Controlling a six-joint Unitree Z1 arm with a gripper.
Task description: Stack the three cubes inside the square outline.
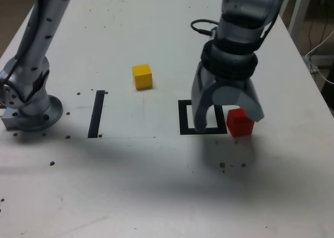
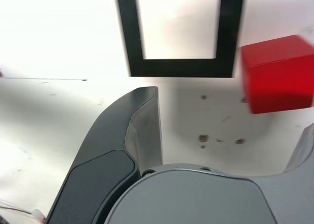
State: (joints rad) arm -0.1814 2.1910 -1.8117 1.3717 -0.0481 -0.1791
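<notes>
A red cube (image 1: 240, 123) (image 2: 277, 74) sits on the white table just outside the square outline (image 1: 183, 118) (image 2: 179, 67), against its bar on the exterior view's right. My gripper (image 1: 227, 120) (image 2: 221, 135) hangs over the outline and the red cube, open, holding nothing. One finger (image 1: 200, 115) comes down over the outline's pale centre. The other finger (image 1: 254, 108) is above the red cube's far side. A yellow cube (image 1: 142, 76) stands alone further back, to the exterior view's left of the outline. The outline's centre holds no cube.
A straight black strip (image 1: 96, 112) is marked on the table at the exterior view's left. The arm's base (image 1: 31, 110) stands beyond it near the table's left edge. Small dark specks (image 1: 229, 166) dot the surface in front of the outline.
</notes>
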